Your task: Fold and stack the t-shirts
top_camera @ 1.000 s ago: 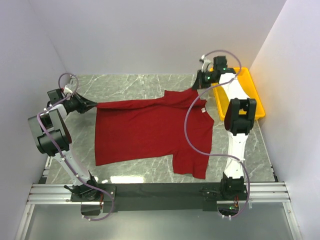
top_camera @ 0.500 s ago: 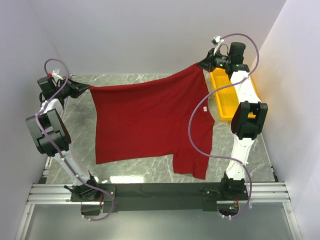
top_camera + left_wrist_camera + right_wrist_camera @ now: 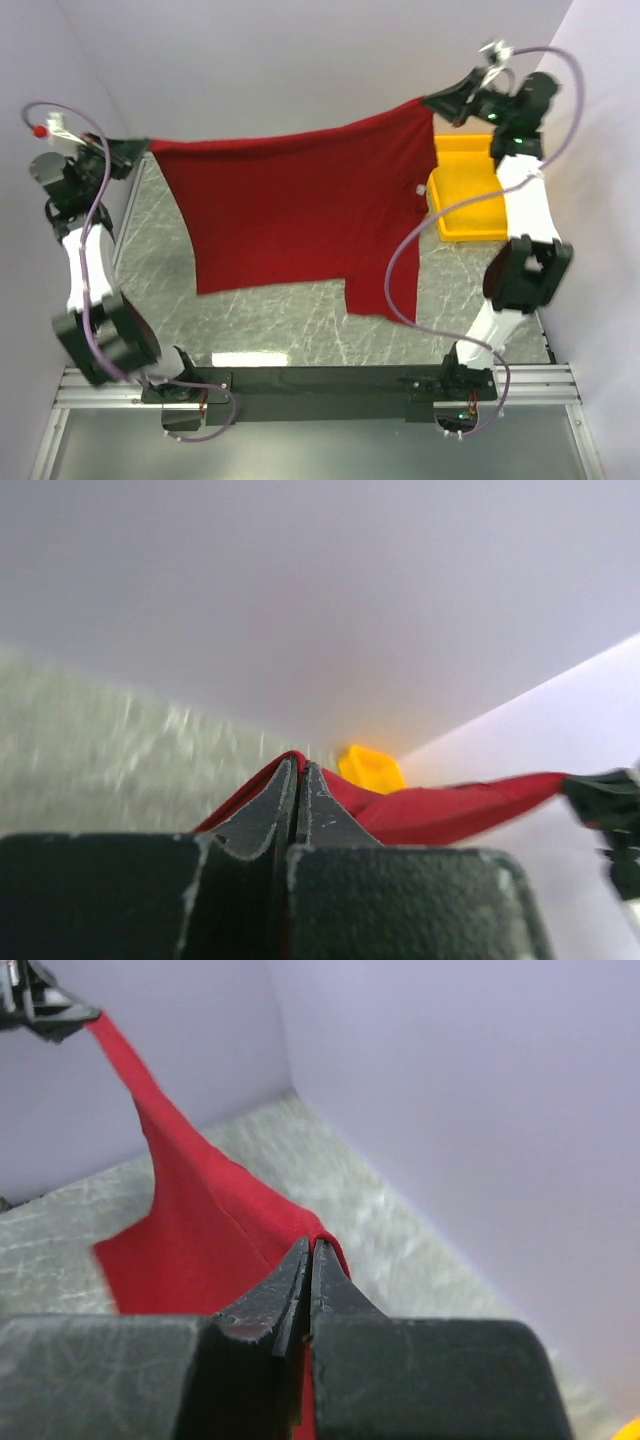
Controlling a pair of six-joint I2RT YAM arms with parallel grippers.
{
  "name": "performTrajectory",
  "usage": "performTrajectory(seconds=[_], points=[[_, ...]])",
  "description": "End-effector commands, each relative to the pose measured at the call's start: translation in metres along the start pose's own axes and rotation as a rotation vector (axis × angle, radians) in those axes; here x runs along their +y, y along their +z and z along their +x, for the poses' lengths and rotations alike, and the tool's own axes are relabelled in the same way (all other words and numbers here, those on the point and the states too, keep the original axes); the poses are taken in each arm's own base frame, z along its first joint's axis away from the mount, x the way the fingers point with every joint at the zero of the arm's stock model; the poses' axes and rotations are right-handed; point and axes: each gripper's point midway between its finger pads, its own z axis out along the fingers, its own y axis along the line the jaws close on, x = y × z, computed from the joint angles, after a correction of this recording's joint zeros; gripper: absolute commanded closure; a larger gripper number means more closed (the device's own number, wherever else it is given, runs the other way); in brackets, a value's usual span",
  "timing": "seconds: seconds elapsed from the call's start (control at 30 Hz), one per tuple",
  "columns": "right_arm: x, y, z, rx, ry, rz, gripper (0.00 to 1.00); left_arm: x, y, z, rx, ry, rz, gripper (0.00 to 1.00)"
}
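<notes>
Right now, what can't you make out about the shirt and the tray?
Top view: the raised shirt hides part of the tray; the collar tag is too small to read.
Left wrist view: the table is blurred.
Right wrist view: the tray is cut off at the bottom-right corner.

t-shirt [image 3: 300, 215] now higher, stretched taut
</notes>
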Motion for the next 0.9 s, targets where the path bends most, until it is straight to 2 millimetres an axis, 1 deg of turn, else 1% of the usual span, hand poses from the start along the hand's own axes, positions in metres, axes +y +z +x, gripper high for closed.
performTrajectory(seconds=[0.0, 0.03, 0.07, 0.1, 0.13, 0.17, 0.23, 0.27, 0.3, 0.33, 0.37, 0.4, 0.43, 0.47, 0.5, 0.53, 0.6, 0.63, 0.67, 0.7, 0.77, 0.8, 0.83, 0.87], points=[[0.109, -0.028, -0.108, -0.113, -0.311, -0.123, 1.0, -0.091, -0.034, -0.044, -0.22, 0.22, 0.096, 0.99], [0.136, -0.037, -0.126, -0.13, -0.376, -0.123, 1.0, -0.097, -0.041, -0.047, -0.234, 0.215, 0.07, 0.99], [0.147, -0.041, -0.133, -0.133, -0.404, -0.115, 1.0, -0.127, -0.054, -0.059, -0.297, 0.267, 0.085, 0.99], [0.159, -0.045, -0.142, -0.139, -0.437, -0.11, 1.0, -0.139, -0.06, -0.063, -0.318, 0.288, 0.085, 1.0], [0.185, -0.054, -0.161, -0.16, -0.532, -0.1, 1.0, -0.147, -0.064, -0.064, -0.33, 0.283, 0.076, 0.99], [0.198, -0.057, -0.169, -0.165, -0.547, -0.096, 1.0, -0.166, -0.076, -0.073, -0.391, 0.302, 0.088, 0.99], [0.235, -0.069, -0.193, -0.198, -0.611, -0.097, 1.0, -0.189, -0.088, -0.079, -0.449, 0.292, 0.118, 0.99], [0.244, -0.075, -0.202, -0.213, -0.643, -0.086, 1.0, -0.203, -0.093, -0.086, -0.478, 0.3, 0.129, 0.99], [0.263, -0.081, -0.215, -0.233, -0.69, -0.083, 1.0, -0.212, -0.097, -0.09, -0.491, 0.309, 0.136, 0.99], [0.272, -0.084, -0.223, -0.251, -0.687, -0.073, 1.0, -0.232, -0.102, -0.095, -0.504, 0.33, 0.154, 0.99], [0.278, -0.089, -0.231, -0.269, -0.71, -0.053, 1.0, -0.24, -0.105, -0.098, -0.513, 0.34, 0.158, 0.99], [0.292, -0.094, -0.242, -0.292, -0.735, -0.043, 1.0, -0.248, -0.108, -0.104, -0.541, 0.357, 0.156, 0.99], [0.297, -0.096, -0.246, -0.305, -0.729, -0.032, 1.0, -0.257, -0.111, -0.105, -0.552, 0.37, 0.164, 0.99], [0.3, -0.099, -0.254, -0.33, -0.737, -0.011, 1.0, -0.271, -0.118, -0.109, -0.576, 0.383, 0.162, 0.99], [0.304, -0.102, -0.259, -0.341, -0.749, 0.005, 1.0, -0.273, -0.123, -0.117, -0.619, 0.398, 0.131, 1.0], [0.304, -0.104, -0.262, -0.352, -0.743, 0.021, 1.0, -0.289, -0.131, -0.121, -0.651, 0.421, 0.136, 1.0], [0.292, -0.104, -0.263, -0.361, -0.711, 0.064, 1.0, -0.286, -0.135, -0.123, -0.669, 0.438, 0.072, 0.99], [0.286, -0.105, -0.263, -0.363, -0.72, 0.087, 1.0, -0.287, -0.14, -0.127, -0.706, 0.436, 0.049, 0.99], [0.276, -0.104, -0.261, -0.36, -0.687, 0.109, 1.0, -0.29, -0.143, -0.128, -0.716, 0.442, 0.037, 0.99], [0.263, -0.104, -0.257, -0.365, -0.656, 0.136, 1.0, -0.284, -0.143, -0.128, -0.717, 0.443, 0.006, 0.99], [0.243, -0.1, -0.248, -0.355, -0.609, 0.152, 1.0, -0.271, -0.135, -0.123, -0.693, 0.426, -0.02, 0.99], [0.222, -0.096, -0.238, -0.343, -0.556, 0.167, 1.0, -0.262, -0.13, -0.121, -0.677, 0.411, -0.036, 0.99], [0.211, -0.092, -0.231, -0.332, -0.53, 0.166, 1.0, -0.243, -0.12, -0.114, -0.642, 0.39, -0.057, 0.99], [0.198, -0.088, -0.222, -0.318, -0.492, 0.171, 1.0, -0.231, -0.112, -0.108, -0.611, 0.368, -0.062, 0.99]])
